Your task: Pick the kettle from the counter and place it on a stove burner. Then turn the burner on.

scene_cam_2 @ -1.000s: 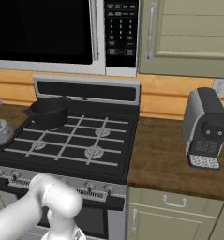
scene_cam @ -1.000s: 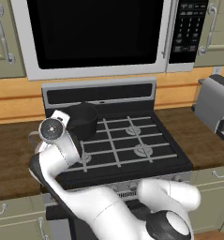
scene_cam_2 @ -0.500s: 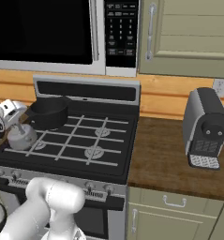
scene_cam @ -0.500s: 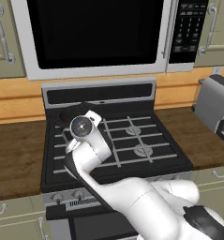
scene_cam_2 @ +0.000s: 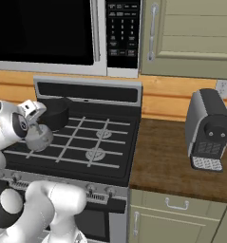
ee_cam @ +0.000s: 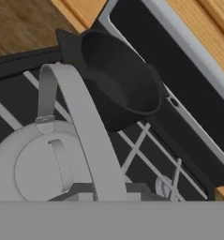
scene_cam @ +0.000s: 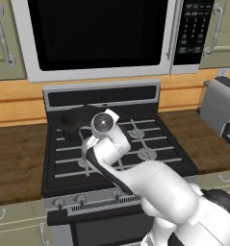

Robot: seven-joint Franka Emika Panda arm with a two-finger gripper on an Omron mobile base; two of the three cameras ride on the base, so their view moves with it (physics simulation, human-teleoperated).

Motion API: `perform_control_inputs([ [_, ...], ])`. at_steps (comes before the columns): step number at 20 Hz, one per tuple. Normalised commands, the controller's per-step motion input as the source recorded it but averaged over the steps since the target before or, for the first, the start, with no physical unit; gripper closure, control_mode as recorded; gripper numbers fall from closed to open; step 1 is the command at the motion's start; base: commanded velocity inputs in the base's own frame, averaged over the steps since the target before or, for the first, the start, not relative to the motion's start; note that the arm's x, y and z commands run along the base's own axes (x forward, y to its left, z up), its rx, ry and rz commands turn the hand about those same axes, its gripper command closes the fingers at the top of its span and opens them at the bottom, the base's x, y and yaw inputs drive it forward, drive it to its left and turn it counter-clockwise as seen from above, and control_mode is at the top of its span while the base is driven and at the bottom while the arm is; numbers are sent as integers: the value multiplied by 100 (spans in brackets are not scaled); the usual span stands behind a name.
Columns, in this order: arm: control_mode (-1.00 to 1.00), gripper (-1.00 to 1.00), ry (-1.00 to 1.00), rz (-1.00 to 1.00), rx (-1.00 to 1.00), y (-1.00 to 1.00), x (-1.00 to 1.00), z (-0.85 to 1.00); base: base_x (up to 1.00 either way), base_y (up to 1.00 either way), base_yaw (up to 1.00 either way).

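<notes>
The grey kettle point(scene_cam_2: 38, 137) hangs from my gripper point(scene_cam_2: 35, 124), which is shut on its thin arched handle point(ee_cam: 80, 131). It sits low over the front left part of the black cooktop point(scene_cam_2: 112, 161); I cannot tell whether it touches the grate. In the hand view the knobbed lid point(ee_cam: 43, 173) lies just below the handle. My wrist point(scene_cam: 104, 123) hides the kettle in the left base view. Bare burners show at front right point(scene_cam_2: 95, 153) and rear right point(scene_cam_2: 103, 134). Dark wood counter point(scene_cam: 15, 158) lies left of the stove.
A black pot point(scene_cam_2: 58, 113) stands on the rear left burner, close behind the kettle, and fills the hand view's top point(ee_cam: 118, 79). A grey coffee machine point(scene_cam_2: 207, 130) is on the right counter. The microwave point(scene_cam: 97, 33) hangs above. Knobs point(scene_cam: 80, 199) line the stove front.
The arm has swung right, carrying the kettle from over the left counter to over the stove's left side, in front of the black pot. The camera has not moved.
</notes>
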Motion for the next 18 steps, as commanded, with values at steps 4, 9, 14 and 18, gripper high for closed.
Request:
perform_control_inputs([
  [4, -100, 100, 2, 0, 0, 1, 5, -12, 0, 0, 0],
  [9, -100, 100, 1, 0, 0, 18, 1, -18, 0, 0, 0],
  [14, -100, 100, 0, 0, 0, 34, 19, -12, 0, 0, 0],
  [18, -100, 100, 0, 0, 5, 27, 35, -1, 0, 0, 0],
])
